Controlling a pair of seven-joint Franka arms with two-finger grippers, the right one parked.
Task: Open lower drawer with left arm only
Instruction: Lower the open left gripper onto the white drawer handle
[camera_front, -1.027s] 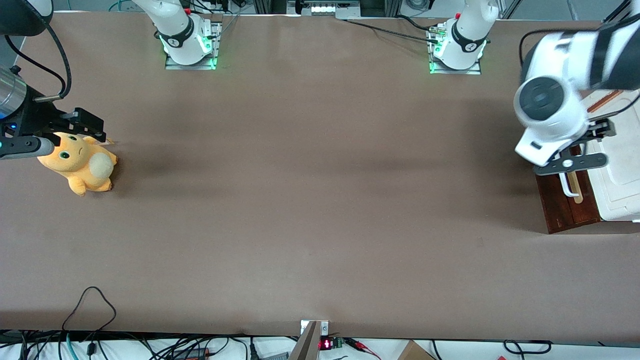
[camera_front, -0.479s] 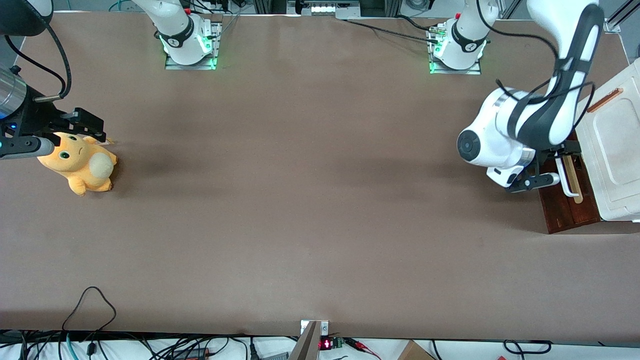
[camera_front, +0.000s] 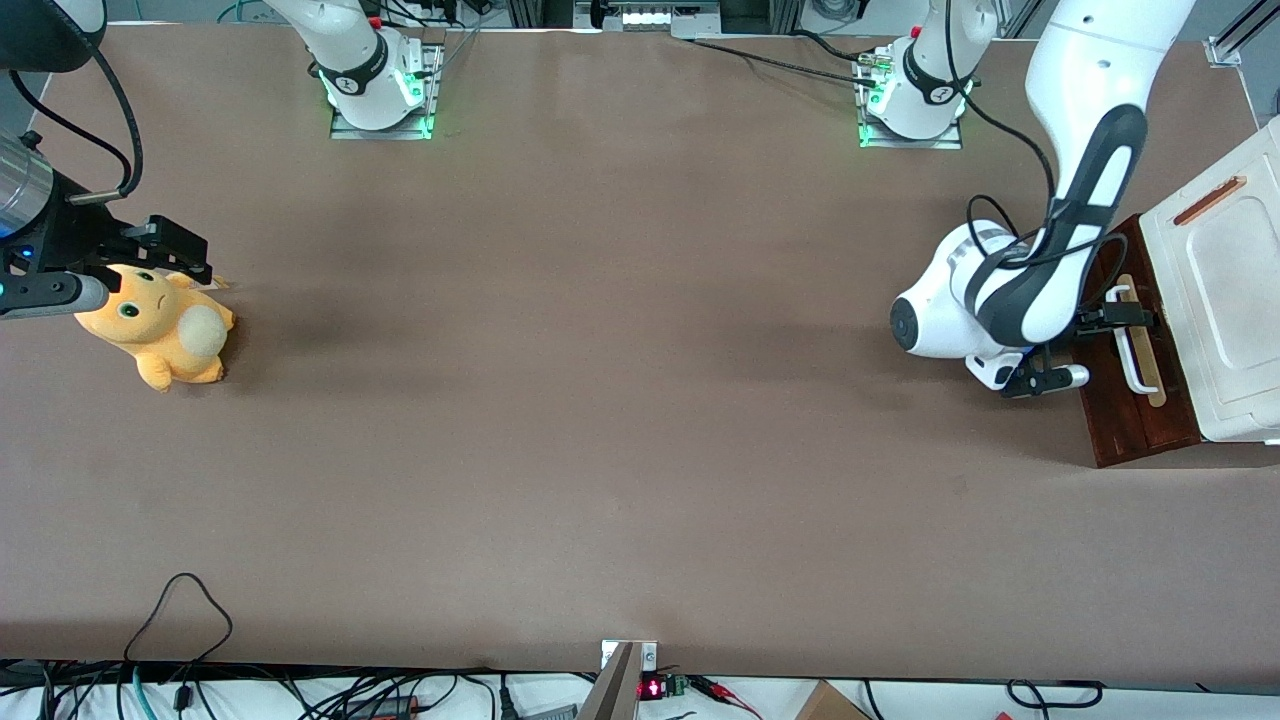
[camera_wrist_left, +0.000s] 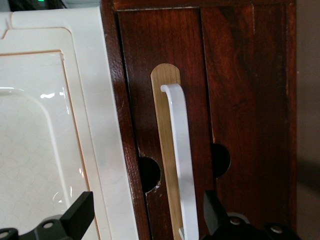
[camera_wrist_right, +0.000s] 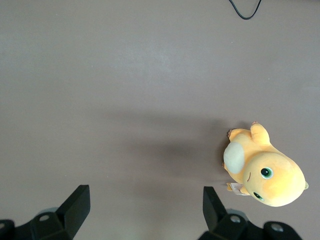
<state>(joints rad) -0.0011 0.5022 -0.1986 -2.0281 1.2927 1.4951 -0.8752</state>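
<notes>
Lower drawer (camera_front: 1128, 395) sits at the working arm's end of the table (camera_front: 620, 420), its dark red-brown front closed flush under the cabinet's white moulded top (camera_front: 1225, 300). Your left arm (camera_front: 1040, 260) bends down in front of that drawer, with the end effector (camera_front: 1100, 345) facing the white bar handle (camera_wrist_left: 179, 165) on its pale wooden strip (camera_wrist_left: 165, 150). You can see its fingers (camera_wrist_left: 80, 212) spread wide apart, one to each side of the handle, holding nothing. An orange plush toy (camera_front: 160, 330) lies well apart from the drawer, toward the parked arm's end.
</notes>
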